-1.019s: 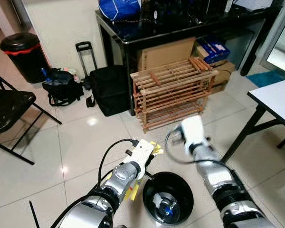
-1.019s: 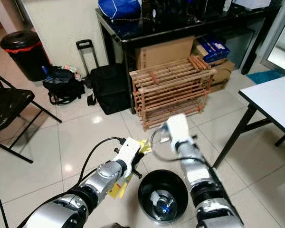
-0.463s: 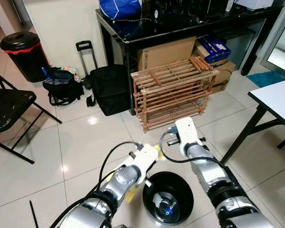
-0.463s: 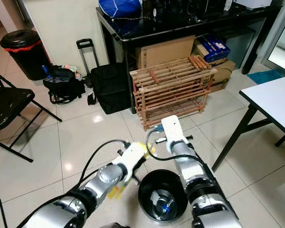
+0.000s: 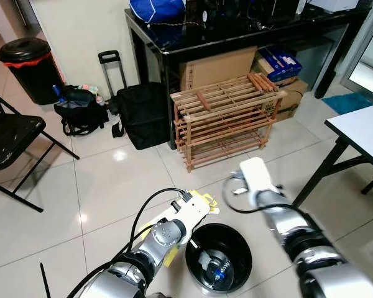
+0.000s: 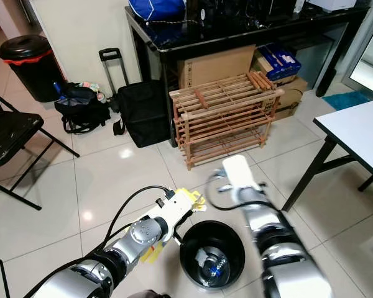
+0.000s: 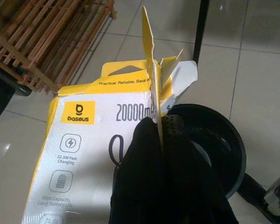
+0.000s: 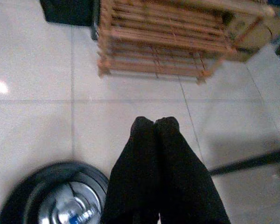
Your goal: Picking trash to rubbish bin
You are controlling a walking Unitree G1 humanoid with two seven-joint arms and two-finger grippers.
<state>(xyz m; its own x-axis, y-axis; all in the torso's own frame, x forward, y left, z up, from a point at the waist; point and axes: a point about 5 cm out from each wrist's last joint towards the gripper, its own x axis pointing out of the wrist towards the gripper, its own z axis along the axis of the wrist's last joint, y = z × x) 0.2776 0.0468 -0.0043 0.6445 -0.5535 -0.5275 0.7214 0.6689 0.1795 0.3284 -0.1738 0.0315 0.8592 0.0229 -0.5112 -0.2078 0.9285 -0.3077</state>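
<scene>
Standing on the tiled floor (image 5: 112, 180): wooden rack (image 5: 227, 118); black rubbish bin (image 5: 219, 257), plastic bottle (image 5: 219, 272) inside. Left gripper (image 7: 159, 135), fingers clamped on yellow-and-white flattened carton (image 7: 88, 154), holds it just beside the bin's rim. Right gripper (image 8: 154, 122), fingers pressed together and empty, hangs above the floor beyond the bin.

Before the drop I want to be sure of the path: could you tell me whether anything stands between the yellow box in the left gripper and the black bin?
Nothing visible does. The left gripper holds the yellow box beside the open black bin, its rim unblocked.
</scene>
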